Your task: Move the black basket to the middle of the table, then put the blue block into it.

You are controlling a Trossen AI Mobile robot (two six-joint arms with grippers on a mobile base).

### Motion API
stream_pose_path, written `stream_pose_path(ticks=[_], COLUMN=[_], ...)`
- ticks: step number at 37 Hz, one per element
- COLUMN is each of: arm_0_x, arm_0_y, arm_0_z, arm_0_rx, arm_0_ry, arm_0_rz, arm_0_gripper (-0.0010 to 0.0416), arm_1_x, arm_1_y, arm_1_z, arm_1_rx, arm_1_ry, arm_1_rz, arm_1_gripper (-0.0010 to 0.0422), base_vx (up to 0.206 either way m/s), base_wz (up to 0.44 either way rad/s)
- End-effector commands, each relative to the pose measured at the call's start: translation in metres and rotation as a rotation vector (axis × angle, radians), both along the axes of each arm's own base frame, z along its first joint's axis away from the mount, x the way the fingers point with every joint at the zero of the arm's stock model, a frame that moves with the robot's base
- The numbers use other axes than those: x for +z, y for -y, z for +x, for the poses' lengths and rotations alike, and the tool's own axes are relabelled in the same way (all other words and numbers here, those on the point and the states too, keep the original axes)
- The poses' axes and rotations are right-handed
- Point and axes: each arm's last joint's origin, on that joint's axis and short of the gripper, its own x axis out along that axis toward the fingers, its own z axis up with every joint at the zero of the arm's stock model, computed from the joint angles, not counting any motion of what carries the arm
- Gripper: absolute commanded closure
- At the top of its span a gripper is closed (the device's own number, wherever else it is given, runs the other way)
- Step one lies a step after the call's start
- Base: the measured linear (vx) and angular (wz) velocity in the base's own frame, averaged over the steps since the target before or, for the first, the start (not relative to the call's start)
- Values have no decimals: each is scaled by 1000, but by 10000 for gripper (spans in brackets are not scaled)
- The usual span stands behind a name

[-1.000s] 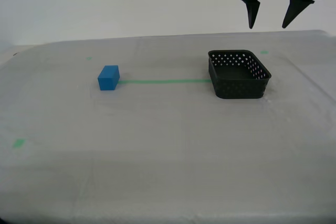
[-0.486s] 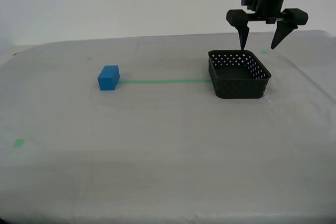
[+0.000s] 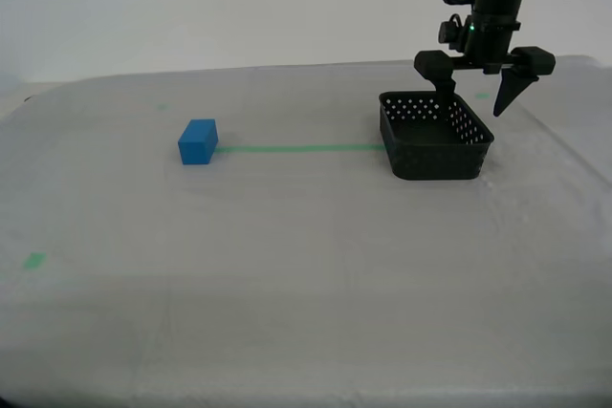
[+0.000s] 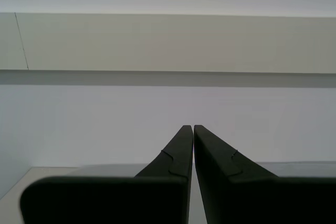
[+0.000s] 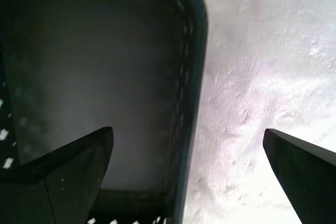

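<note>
Black perforated basket (image 3: 436, 136) sits on the table (image 3: 287, 265) toward the exterior view's right, at the end of the green tape line (image 3: 298, 149); the block (image 3: 197, 141) lies at the line's other end, well apart. My first gripper (image 3: 475, 95) straddles the basket's far right wall, jaws wide. Its wrist view shows one finger (image 5: 63, 177) inside the basket (image 5: 105, 77), the other over cloth (image 5: 262, 77). My second gripper (image 4: 193, 127), seen only in its own view, is closed, facing a wall.

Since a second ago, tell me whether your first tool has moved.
Yes. My first tool came down toward the black basket; one finger is now inside its rim, the other outside.
</note>
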Motion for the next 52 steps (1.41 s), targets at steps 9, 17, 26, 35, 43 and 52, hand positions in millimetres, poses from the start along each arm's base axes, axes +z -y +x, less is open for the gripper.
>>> stream_pose_path(ticks=[9,17,26,35,43,52], arm_0_x=[-6,-29,-28,-36,-35,-36], arm_0_y=[4,3,3,4,3,3], arm_0_z=[8,7,7,6,8,7], arm_0_rx=[25,37,13,-15,-35,-116], arm_0_ry=[62,10,13,-17,0,-13], arm_0_rz=[15,4,1,-3,3,12], arm_0_gripper=[6,6,6,6,6,5], arm_1_x=[0,0,0,0,0,0], arm_1_y=[0,0,0,0,0,0], arm_1_z=[0,0,0,0,0,0], arm_1_rx=[1,0,0,0,0,0], arm_1_ry=[3,2,3,3,3,3], arm_1_rz=[2,1,1,1,1,1], arm_1_gripper=[412,412,412,412,412,412], base_vx=[0,0,0,0,0,0], base_wz=[0,0,0,0,0,0])
